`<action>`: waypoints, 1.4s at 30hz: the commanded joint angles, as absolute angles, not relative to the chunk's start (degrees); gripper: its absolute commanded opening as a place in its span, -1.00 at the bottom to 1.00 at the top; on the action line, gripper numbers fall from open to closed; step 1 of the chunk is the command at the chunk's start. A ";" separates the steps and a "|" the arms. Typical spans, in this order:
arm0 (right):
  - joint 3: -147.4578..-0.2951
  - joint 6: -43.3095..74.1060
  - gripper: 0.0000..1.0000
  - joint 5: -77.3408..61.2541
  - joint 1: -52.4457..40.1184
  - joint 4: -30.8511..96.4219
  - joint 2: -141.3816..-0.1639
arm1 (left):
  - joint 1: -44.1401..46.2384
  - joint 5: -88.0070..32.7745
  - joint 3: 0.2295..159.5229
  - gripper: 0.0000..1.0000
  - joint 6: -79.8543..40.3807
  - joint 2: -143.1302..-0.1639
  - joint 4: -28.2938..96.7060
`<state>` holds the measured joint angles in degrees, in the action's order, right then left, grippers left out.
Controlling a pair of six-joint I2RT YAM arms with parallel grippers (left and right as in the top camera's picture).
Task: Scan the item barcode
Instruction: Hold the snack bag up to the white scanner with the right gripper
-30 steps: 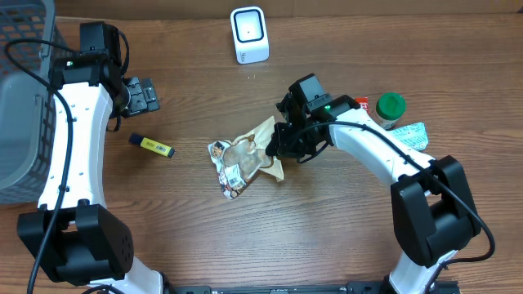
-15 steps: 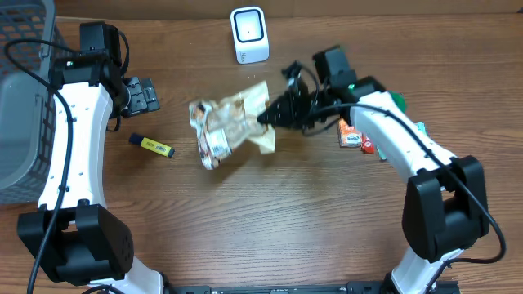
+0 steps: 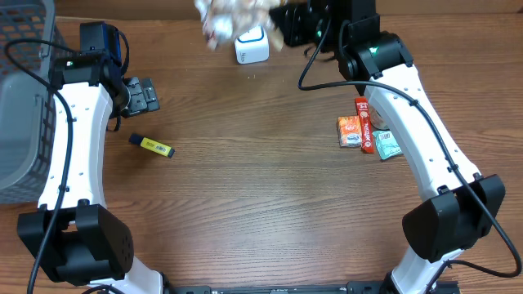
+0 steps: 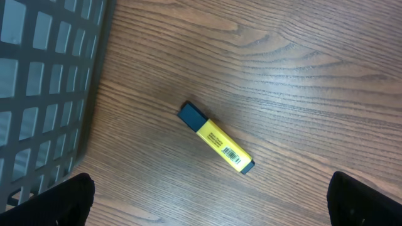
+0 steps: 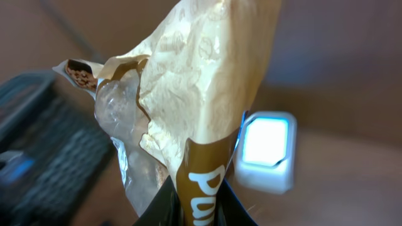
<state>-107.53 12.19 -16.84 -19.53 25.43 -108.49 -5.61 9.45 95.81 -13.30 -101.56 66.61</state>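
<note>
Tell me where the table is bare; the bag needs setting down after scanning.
Bare: the middle, between the yellow highlighter and the packets, down to the near edge. Crowded: left by the basket, and the far edge around the scanner.

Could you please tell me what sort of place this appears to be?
Probably a mock checkout bench in a lab: a white barcode scanner stands on a wooden table, with a grey basket and small packaged goods nearby.

The whole table (image 3: 261, 212) is viewed straight down from overhead. The left wrist view is aimed down, fairly near, at the yellow marker (image 4: 216, 146) and basket (image 4: 38, 94), both shared with overhead. The right wrist view is set close against the pouch (image 5: 201, 81), toward the scanner (image 5: 267, 150).
</note>
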 commanded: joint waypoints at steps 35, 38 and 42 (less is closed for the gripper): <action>-108.71 -30.33 -0.93 29.50 -29.23 -13.52 -133.75 | -5.21 9.41 95.79 0.99 -12.84 -100.77 66.61; -108.71 -30.57 -0.93 31.97 -29.23 -15.62 -133.75 | -5.21 9.41 95.79 1.00 -12.84 -100.77 66.61; -108.71 -30.87 -0.93 34.09 -29.23 -16.14 -133.78 | -5.21 9.41 95.79 1.00 -12.84 -100.77 66.61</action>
<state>-107.94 -29.80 30.63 -29.10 -15.49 -134.23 -5.61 9.43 95.81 -13.30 -101.56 66.61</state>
